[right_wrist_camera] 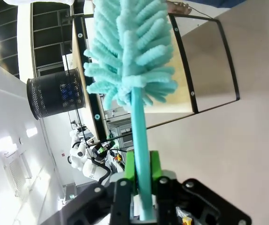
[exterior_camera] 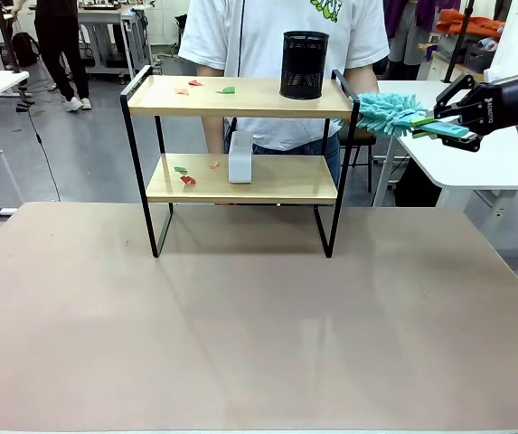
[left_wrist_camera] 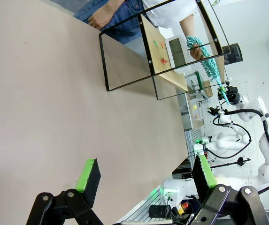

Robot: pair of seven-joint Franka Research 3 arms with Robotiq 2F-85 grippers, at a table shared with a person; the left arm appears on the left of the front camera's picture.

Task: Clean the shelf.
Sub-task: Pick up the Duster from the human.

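Note:
The shelf (exterior_camera: 259, 96) stands at the table's far middle, with paper scraps (exterior_camera: 227, 89) on its top board and more scraps (exterior_camera: 186, 179) on the lower board. My right gripper (exterior_camera: 448, 127) hangs just right of the top board, shut on the handle of a teal fluffy duster (exterior_camera: 390, 113) whose head points at the shelf's right end. In the right wrist view the gripper (right_wrist_camera: 142, 171) clamps the duster handle (right_wrist_camera: 139, 126), with the shelf (right_wrist_camera: 204, 65) beyond. A person's hand (left_wrist_camera: 196, 50) touches the duster head. My left gripper (left_wrist_camera: 146, 173) is open, empty, over bare table.
A black mesh cup (exterior_camera: 304, 65) stands on the top board's right part. A white box (exterior_camera: 240, 157) sits on the lower board. The person stands right behind the shelf. The wide brown table (exterior_camera: 259, 316) lies in front.

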